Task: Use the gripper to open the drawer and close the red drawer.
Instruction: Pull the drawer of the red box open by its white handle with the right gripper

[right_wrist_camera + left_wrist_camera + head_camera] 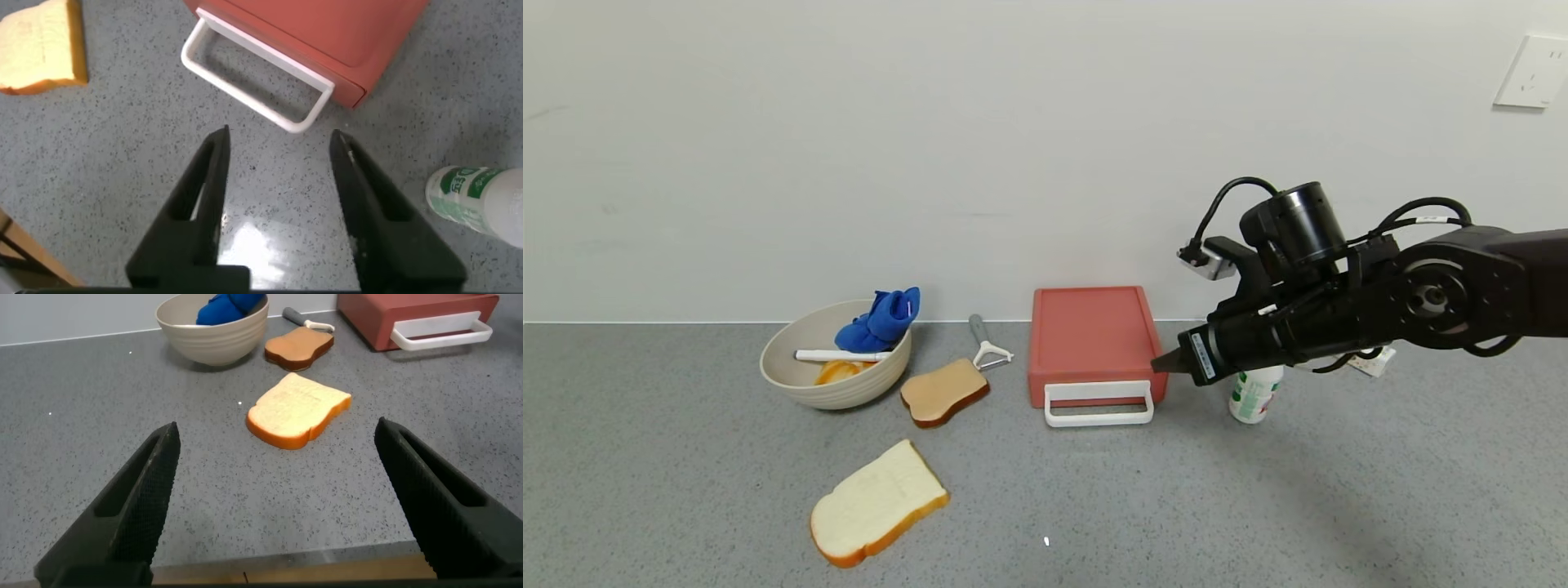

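The red drawer (1091,335) sits shut on the grey counter by the wall, its white loop handle (1098,404) facing me. My right gripper (1164,362) hangs above the counter just right of the drawer's front corner, open and empty. In the right wrist view its gripper (280,135) hovers over bare counter a little short of the handle (255,82) and the drawer (327,33). My left gripper (278,437) is open and empty, raised near the counter's front edge, out of the head view; the drawer (413,314) is far off there.
A white bottle (1254,394) stands right of the drawer, under my right arm. A beige bowl (833,363) with a blue cloth, a peeler (985,345), a toast slice (944,392) and a white bread slice (877,502) lie to the left.
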Motion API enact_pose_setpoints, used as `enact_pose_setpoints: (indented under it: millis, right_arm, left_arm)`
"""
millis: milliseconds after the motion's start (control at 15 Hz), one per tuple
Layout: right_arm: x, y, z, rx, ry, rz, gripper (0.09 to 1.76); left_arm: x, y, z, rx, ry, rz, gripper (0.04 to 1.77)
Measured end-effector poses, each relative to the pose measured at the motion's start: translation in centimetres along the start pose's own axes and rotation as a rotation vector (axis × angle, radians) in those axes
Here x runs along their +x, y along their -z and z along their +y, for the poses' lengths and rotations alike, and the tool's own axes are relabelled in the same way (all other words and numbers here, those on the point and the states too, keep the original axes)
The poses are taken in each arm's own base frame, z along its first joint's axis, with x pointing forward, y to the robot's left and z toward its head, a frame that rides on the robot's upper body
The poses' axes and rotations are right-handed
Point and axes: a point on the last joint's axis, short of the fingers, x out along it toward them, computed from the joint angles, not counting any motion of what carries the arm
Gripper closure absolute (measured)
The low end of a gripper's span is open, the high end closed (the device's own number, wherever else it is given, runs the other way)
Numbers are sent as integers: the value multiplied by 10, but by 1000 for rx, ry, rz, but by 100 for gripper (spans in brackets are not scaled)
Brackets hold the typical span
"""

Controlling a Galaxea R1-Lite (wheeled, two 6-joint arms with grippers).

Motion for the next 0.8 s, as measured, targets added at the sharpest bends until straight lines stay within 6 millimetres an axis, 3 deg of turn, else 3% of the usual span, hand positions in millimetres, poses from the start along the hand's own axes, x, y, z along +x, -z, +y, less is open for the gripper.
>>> enact_pose_setpoints:
  millis: [67,133,200,800]
  right_arm:
    - [5,-1,-1,0,8,4,103]
    - [11,-1,-1,-1,11,8,123]
    - [16,-1,0,-1,13,16,172]
    - [61,-9,22,42,-1,23,173]
  left_arm:
    - [0,0,0,0,0,0,9]
    - [0,0,0,0,0,0,9]
    - [0,0,0,0,0,0,9]
    - [0,0,0,0,1,0,9]
